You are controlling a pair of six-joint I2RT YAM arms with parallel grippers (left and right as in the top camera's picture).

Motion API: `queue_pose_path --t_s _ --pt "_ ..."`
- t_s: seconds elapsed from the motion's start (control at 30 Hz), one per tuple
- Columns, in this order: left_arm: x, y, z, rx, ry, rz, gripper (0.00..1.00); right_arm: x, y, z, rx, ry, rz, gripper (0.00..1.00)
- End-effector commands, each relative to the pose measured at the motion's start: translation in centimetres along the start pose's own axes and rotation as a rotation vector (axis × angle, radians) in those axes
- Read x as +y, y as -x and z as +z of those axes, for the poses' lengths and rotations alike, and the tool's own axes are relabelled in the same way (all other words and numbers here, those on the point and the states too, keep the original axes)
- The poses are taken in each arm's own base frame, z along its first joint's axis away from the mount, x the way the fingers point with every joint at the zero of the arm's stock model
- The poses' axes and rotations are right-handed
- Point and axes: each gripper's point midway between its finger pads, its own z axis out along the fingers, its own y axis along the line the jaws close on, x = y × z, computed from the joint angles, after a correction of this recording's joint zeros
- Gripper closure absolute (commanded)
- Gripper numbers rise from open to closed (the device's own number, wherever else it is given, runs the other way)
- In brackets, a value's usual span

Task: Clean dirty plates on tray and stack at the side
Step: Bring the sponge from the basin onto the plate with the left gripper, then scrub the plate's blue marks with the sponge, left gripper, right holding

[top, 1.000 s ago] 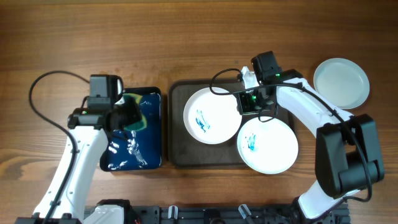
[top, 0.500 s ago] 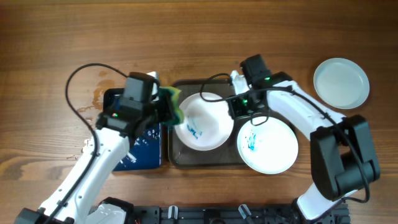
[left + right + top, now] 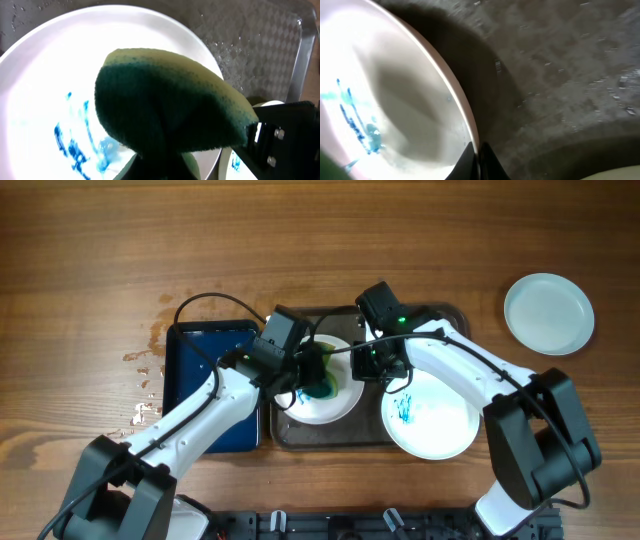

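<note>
On the dark tray (image 3: 300,435) a white plate (image 3: 310,408) with teal-blue scribbles stands tilted. My right gripper (image 3: 372,362) is shut on its right rim; in the right wrist view the fingers (image 3: 479,155) pinch the plate's edge (image 3: 395,100). Shut on a yellow and green sponge (image 3: 322,385), my left gripper (image 3: 312,372) presses it onto the plate's middle. The left wrist view shows the sponge (image 3: 170,110) over the marked plate (image 3: 45,90). A second scribbled plate (image 3: 432,412) lies at the tray's right end.
A dark blue basin (image 3: 210,385) sits left of the tray, with water drops (image 3: 145,370) on the wood beside it. A clean pale plate (image 3: 548,314) lies alone at the far right of the table.
My left arm has swung from the blue basin to the tray, bringing the sponge onto the plate. The right gripper has shifted left and tipped the plate up.
</note>
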Motion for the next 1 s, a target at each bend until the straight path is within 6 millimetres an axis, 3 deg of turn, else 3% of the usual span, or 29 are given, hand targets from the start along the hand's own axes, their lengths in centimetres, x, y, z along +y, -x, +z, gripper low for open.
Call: queue_pose_path --t_s 0.0,0.27,0.37,0.47,0.57,0.8,0.87,0.97 --pt "-0.8 0.7 -0.2 -0.022 -0.023 0.004 0.96 -1.0 1.2 0.2 -0.041 -0.059 0.103 0.96" --pt "0.2 -0.8 3.1 0.082 -0.013 0.022 0.96 -2.3 1.1 1.7 -0.025 -0.106 0.088 0.95" --pt "-0.6 -1.5 3.5 0.125 -0.066 0.059 0.96 -2.4 0.9 2.9 0.003 -0.102 0.051 0.95" --pt "-3.1 -1.1 3.4 0.120 -0.188 0.111 0.96 -2.5 0.8 3.3 0.011 -0.103 0.053 0.96" --pt "-3.3 -0.5 3.7 0.096 -0.197 0.116 0.96 -2.4 0.8 3.3 0.010 -0.102 0.054 0.95" --pt "0.8 -1.5 7.2 0.153 -0.064 0.058 0.96 -2.6 0.5 3.2 0.022 -0.109 0.056 0.95" --pt "2.5 -1.0 7.5 0.153 -0.024 0.011 0.96 -2.7 0.3 3.2 0.030 -0.114 0.057 0.95" --pt "7.4 0.5 6.7 0.094 0.167 -0.078 0.96 -2.8 0.2 3.2 0.034 -0.116 0.057 0.95"
